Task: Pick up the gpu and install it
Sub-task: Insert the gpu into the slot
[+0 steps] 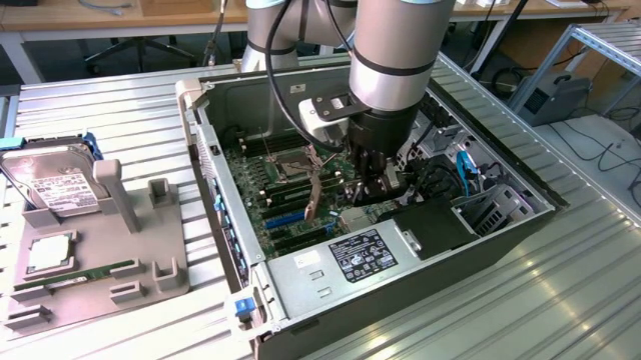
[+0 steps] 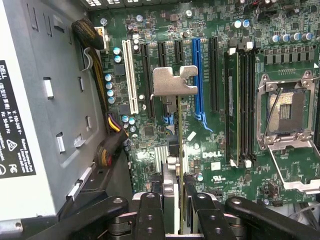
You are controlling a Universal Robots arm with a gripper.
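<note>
My gripper (image 2: pixel 179 210) is shut on the gpu (image 2: pixel 180 130), which I see edge-on as a thin green card running away from the fingers (image 2: pixel 150 215). Its pale metal end bracket (image 2: pixel 172 81) is at the far end. The card hangs over the green motherboard (image 2: pixel 165 30), lined up between a black expansion slot (image 2: pixel 165 65) and the blue slot (image 2: pixel 197 75); I cannot tell if it touches a slot. In the exterior view the gripper (image 1: pixel 380 191) reaches down inside the open computer case (image 1: pixel 481 247).
The grey power supply (image 2: pixel 45 125) (image 1: pixel 350 255) with its cables stands close beside the card. Memory sticks (image 2: pixel 237 105) and an open CPU socket (image 2: pixel 285 107) lie on the other side. A grey tray (image 1: pixel 90 292) at the exterior view's left holds a hard drive (image 1: pixel 55 187).
</note>
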